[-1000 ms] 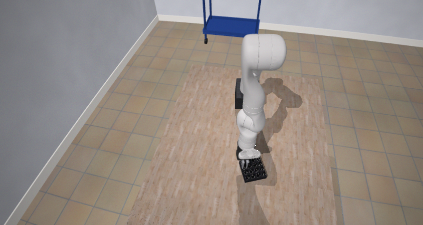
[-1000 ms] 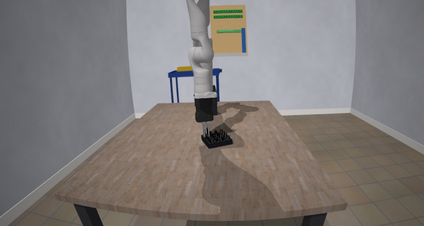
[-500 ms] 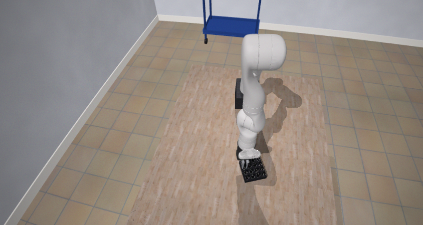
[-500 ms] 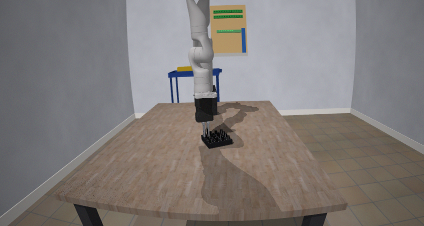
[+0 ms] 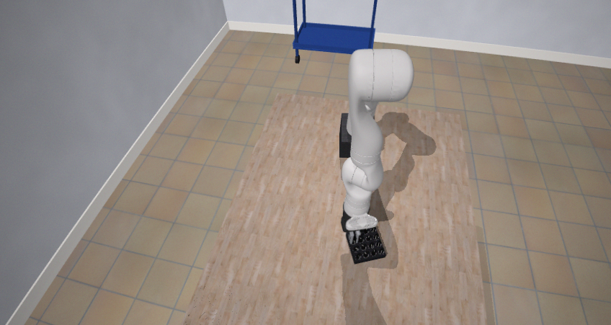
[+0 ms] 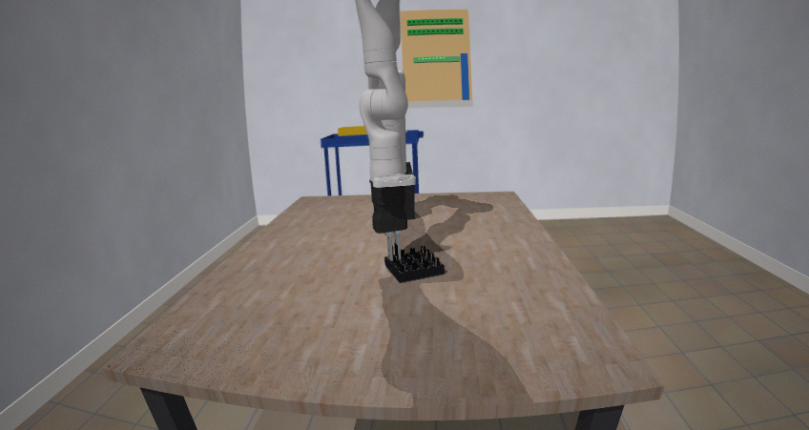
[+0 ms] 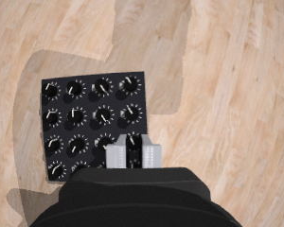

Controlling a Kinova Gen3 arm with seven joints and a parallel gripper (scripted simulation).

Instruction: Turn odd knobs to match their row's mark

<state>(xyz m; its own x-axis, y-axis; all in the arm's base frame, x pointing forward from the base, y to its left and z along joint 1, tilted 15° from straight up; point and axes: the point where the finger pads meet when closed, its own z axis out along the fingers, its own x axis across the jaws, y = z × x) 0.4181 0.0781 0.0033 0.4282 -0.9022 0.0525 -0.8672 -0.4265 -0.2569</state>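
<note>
The black knob box stands on the wooden table, with four rows of four black knobs, each with a white line. My gripper points straight down over the box's corner nearest the arm. Its two grey fingers flank one knob in the right column, third row from the top in the wrist view. The fingers stand narrow and press on that knob's sides. The knob below it is partly hidden by the gripper body.
A blue cart stands on the floor beyond the table's far end. The arm's dark base sits on the table behind the box. A board with green strips hangs on the back wall.
</note>
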